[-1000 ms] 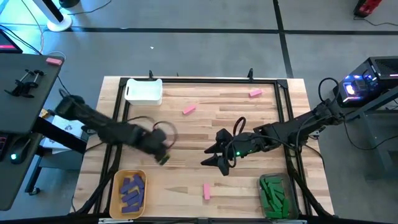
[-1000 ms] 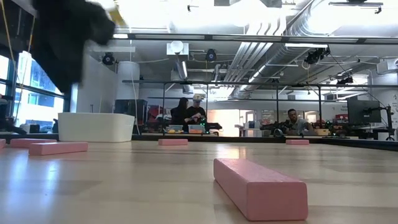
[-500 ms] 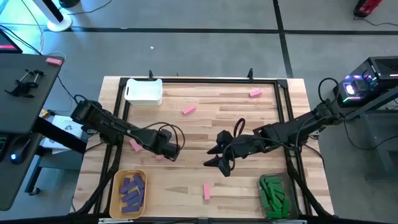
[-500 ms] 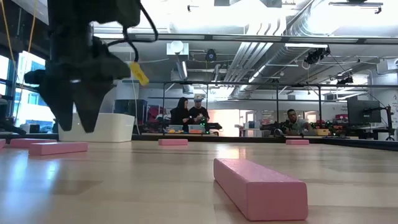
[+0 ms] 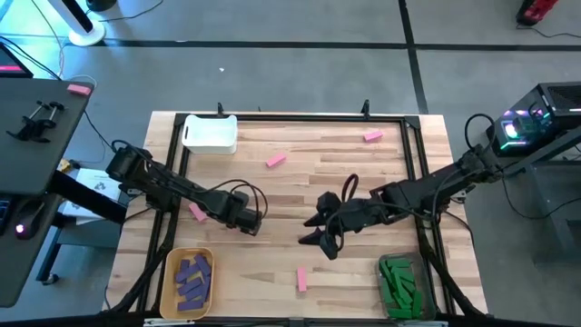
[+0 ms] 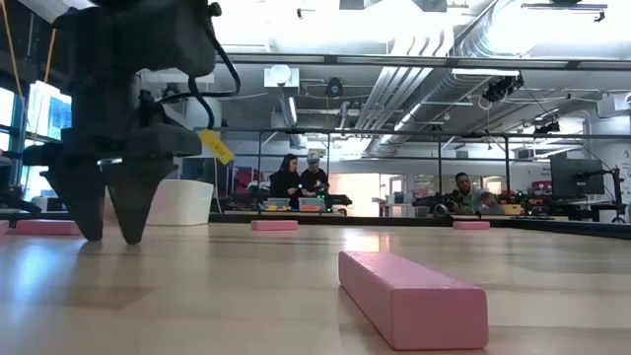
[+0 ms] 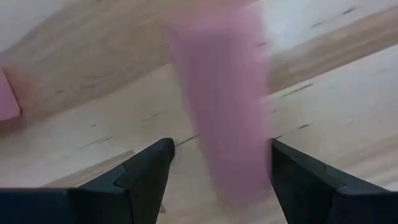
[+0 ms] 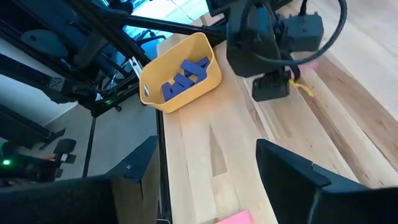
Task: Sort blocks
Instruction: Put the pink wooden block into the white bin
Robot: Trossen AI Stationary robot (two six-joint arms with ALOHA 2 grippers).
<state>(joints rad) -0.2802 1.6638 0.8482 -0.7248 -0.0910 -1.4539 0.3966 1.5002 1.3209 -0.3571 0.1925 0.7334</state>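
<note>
Pink block [image 7: 217, 106] lies flat on the desk [image 5: 363, 182], now framed between the spread fingers of the left gripper [image 5: 247, 224], which dropped low. Judged ready to pinch. Right gripper [image 5: 320, 238] hovers mid-desk, fingers spread, empty.

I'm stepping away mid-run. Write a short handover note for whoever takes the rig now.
Left gripper: open, fingers either side of a small pink bar on the wooden table, not gripped.
Right gripper: open, empty, mid-table.
Done: purple bars in the yellow bin, green bars in the clear bin.
Left: pink bars loose; white bin waits.
</note>
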